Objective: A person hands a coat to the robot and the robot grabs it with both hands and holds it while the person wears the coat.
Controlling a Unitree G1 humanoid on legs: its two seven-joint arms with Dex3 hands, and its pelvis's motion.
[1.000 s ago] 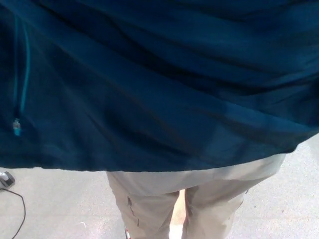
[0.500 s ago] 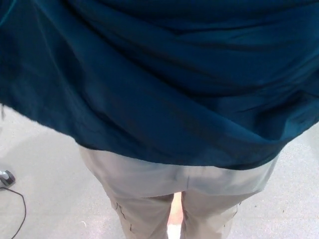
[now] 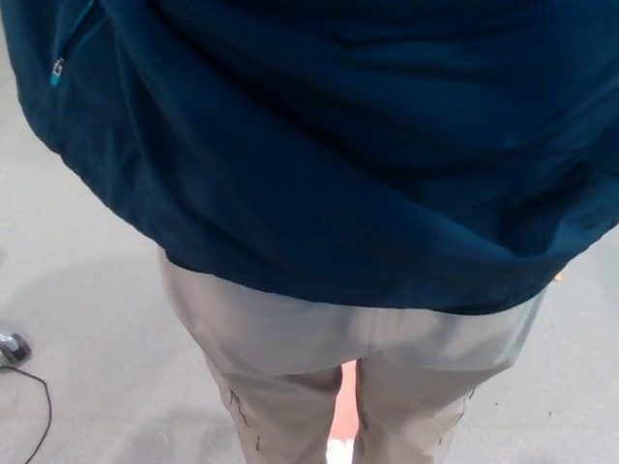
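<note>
Presently the dark blue coat (image 3: 329,145) hangs over the person's back, above tan trousers (image 3: 329,358). Neither of my hands shows. Judged stage: wearing. Next: release on cue.

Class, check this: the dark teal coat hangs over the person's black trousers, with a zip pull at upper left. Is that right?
Not quite. The head view shows the trousers are light beige, not black. The dark teal coat does hang over them, and the zip pull is at upper left.
</note>
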